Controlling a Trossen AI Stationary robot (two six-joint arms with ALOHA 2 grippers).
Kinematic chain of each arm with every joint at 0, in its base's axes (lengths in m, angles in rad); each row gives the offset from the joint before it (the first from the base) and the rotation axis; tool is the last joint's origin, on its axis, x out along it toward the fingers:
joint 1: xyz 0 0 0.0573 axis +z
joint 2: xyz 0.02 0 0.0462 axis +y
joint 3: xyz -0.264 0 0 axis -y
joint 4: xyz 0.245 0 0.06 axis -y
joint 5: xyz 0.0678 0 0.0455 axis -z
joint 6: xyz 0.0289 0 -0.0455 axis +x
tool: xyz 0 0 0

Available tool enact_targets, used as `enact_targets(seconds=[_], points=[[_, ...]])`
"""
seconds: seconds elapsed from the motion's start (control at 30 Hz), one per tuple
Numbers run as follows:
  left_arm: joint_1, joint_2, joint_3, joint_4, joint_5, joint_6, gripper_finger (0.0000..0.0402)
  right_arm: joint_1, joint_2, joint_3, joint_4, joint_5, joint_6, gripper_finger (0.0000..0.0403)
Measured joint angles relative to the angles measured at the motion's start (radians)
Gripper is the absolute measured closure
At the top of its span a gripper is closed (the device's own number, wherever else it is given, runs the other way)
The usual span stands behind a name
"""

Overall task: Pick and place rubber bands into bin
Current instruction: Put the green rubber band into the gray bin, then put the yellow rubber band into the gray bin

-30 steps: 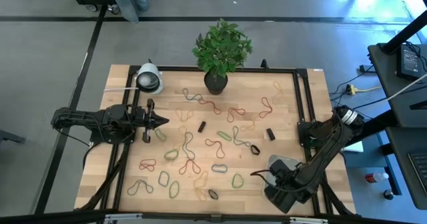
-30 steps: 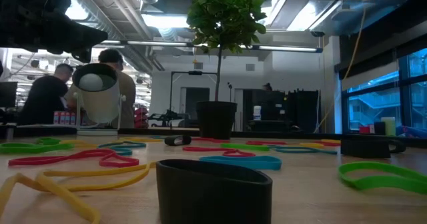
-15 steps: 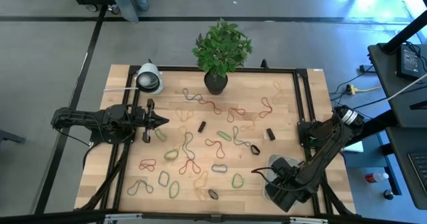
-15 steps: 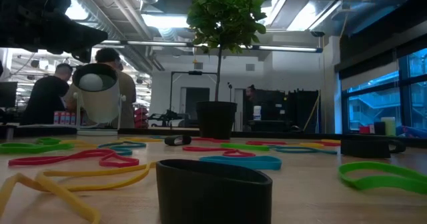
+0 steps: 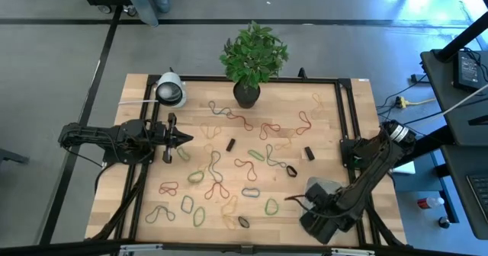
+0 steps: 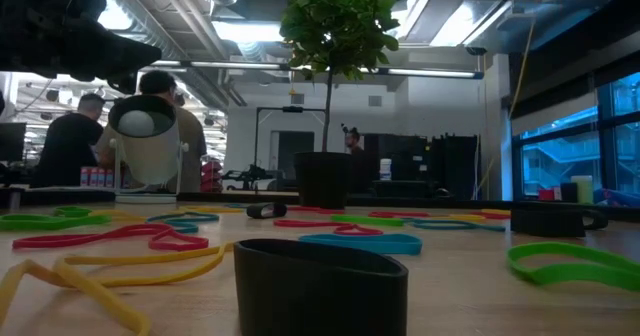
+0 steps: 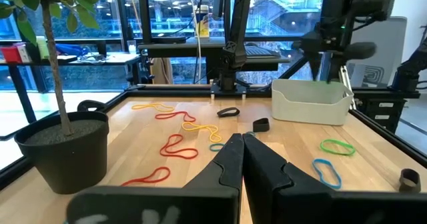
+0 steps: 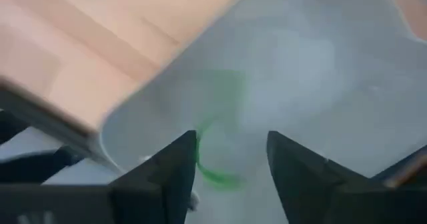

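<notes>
Wooden slats of the table point(image 5: 328, 119) fill my overhead view, strewn with rubber bands point(image 5: 252, 161) from the middle toward the near edge, with a potted plant point(image 5: 252, 58) at the far edge and a white lamp point(image 5: 171, 91) at the far left. My left gripper point(image 5: 185, 139) sits shut over the left side. My right gripper point(image 5: 322, 209) hangs over the bin point(image 5: 322, 187) at the near right corner.

From table height I see bands point(image 6: 120, 238) lying flat, a wide black band close up, and people point(image 6: 70, 141) in the room behind.

My left wrist camera shows its fingers point(image 7: 230, 159) pressed together, with the bin point(image 7: 310, 102) across the table under the other arm.

My right wrist camera looks down into the bin point(image 8: 300, 84); the fingers point(image 8: 170, 174) stand apart, empty, with a green band point(image 8: 217, 151) lying inside below them.
</notes>
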Motion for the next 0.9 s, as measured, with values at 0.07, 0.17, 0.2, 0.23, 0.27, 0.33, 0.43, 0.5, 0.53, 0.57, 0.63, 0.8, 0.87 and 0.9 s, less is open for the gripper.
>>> enact_targets(seconds=[0.07, 0.17, 0.2, 0.23, 0.27, 0.33, 0.43, 0.5, 0.53, 0.57, 0.63, 0.8, 0.87, 0.9], points=[[0.0, 0.0, 0.0, 0.0, 0.0, 0.0, 0.0398, -0.004, 0.008, -0.004, -0.081, -0.067, 0.07, 0.0241], [0.0, 0.0, 0.0, 0.0, 0.0, 0.001, 0.0398, -0.003, 0.012, -0.001, 0.031, -0.031, 0.058, 0.0265], [0.0, 0.0, 0.0, 0.0, -0.002, 0.001, 0.0398, -0.003, 0.011, 0.001, 0.013, -0.035, 0.061, 0.0273], [0.0, 0.0, 0.0, 0.0, -0.003, 0.0, 0.0398, -0.004, 0.013, -0.001, -0.035, -0.056, 0.084, 0.0281], [0.0, 0.0, 0.0, 0.0, -0.009, 0.001, 0.0398, -0.004, 0.02, -0.004, -0.059, -0.078, 0.117, 0.0288], [0.0, 0.0, 0.0, 0.001, -0.023, 0.001, 0.0398, -0.004, 0.026, -0.006, 0.015, -0.042, 0.128, 0.0303], [0.0, 0.0, 0.0, 0.002, -0.026, 0.001, 0.0398, -0.004, 0.022, -0.001, 0.006, -0.034, 0.117, 0.0321], [0.0, 0.001, 0.0, 0.003, -0.026, -0.006, 0.0398, -0.004, 0.026, -0.003, -0.021, -0.057, 0.145, 0.0332], [0.0, 0.002, 0.0, 0.002, -0.025, -0.018, 0.0398, -0.004, 0.026, -0.003, -0.017, -0.048, 0.147, 0.0338], [0.0, 0.002, 0.0, 0.004, -0.024, -0.032, 0.0398, -0.003, 0.024, -0.003, -0.012, -0.028, 0.144, 0.0344], [0.0, 0.002, 0.0, 0.021, -0.025, -0.06, 0.0398, -0.002, 0.019, -0.001, -0.005, 0.023, 0.136, 0.0359], [0.0, 0.002, 0.0, 0.037, -0.026, -0.146, 0.0391, 0.023, -0.017, 0.017, 0.013, 0.267, 0.137, 0.0396], [0.0, 0.008, 0.0, 0.027, -0.026, -0.149, 0.0377, 0.037, -0.042, 0.015, 0.023, 0.348, 0.135, 0.0394], [0.0, 0.015, 0.0, 0.023, -0.026, -0.152, 0.0368, 0.039, -0.054, 0.014, 0.021, 0.376, 0.129, 0.0394]])
